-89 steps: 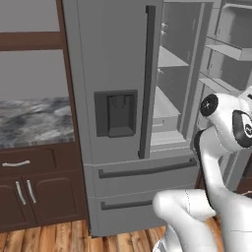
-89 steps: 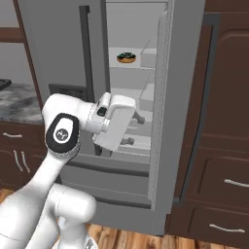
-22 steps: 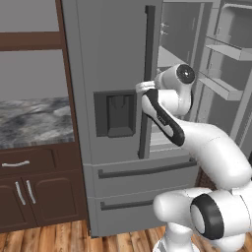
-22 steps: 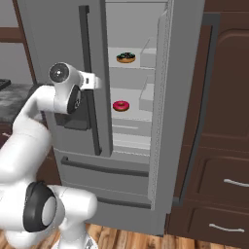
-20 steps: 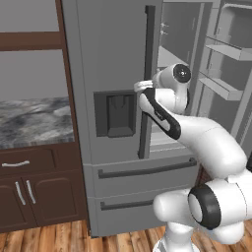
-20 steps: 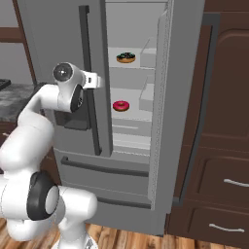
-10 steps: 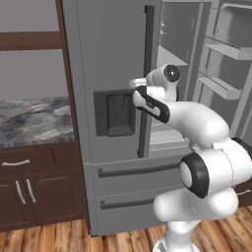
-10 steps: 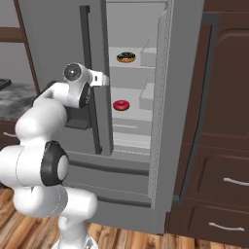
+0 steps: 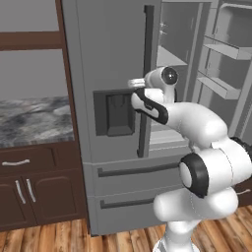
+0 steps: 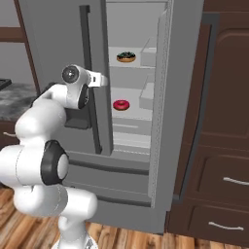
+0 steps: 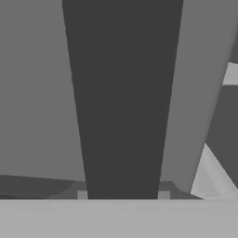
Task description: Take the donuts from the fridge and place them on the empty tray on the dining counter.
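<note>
While our gripper (image 10: 104, 79) faces the left fridge door's handle (image 9: 145, 78), finger state unclear, we should centre on it squarely before pulling.

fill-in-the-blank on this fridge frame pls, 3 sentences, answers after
1. The chocolate donut sits on the shelf ____ the red donut.
2. The fridge's right-hand door stands ____.
3. Close in the hand view hangs the left door's long dark ____.

Missing words: above; open; handle
</note>
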You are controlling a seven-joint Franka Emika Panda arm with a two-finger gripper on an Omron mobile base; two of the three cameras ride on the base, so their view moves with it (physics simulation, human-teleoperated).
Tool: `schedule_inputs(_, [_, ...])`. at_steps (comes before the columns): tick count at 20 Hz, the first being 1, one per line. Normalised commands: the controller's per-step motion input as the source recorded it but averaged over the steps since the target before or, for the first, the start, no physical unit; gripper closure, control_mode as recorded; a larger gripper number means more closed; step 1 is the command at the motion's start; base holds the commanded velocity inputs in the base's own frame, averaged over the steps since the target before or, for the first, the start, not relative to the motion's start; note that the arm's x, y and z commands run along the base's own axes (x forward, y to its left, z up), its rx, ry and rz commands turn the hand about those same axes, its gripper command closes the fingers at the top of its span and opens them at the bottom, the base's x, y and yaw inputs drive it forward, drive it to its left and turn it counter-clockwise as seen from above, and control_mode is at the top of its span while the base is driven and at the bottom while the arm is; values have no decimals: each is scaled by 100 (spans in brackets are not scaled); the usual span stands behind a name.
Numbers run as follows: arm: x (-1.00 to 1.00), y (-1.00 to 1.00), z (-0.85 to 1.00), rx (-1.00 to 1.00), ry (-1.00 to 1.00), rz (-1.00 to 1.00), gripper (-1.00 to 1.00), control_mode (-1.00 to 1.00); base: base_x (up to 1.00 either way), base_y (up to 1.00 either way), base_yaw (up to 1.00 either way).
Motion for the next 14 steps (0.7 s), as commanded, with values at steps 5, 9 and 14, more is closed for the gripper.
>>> schedule_inputs(5, [-91,78,0,0,0,0,100,-100,0,0,0])
schedule_inputs(9, [-100,100,0,2,0,3,100,-100,0,0,0])
schedule_inputs(14, [-99,100,0,7,2,7,100,-100,0,0,0])
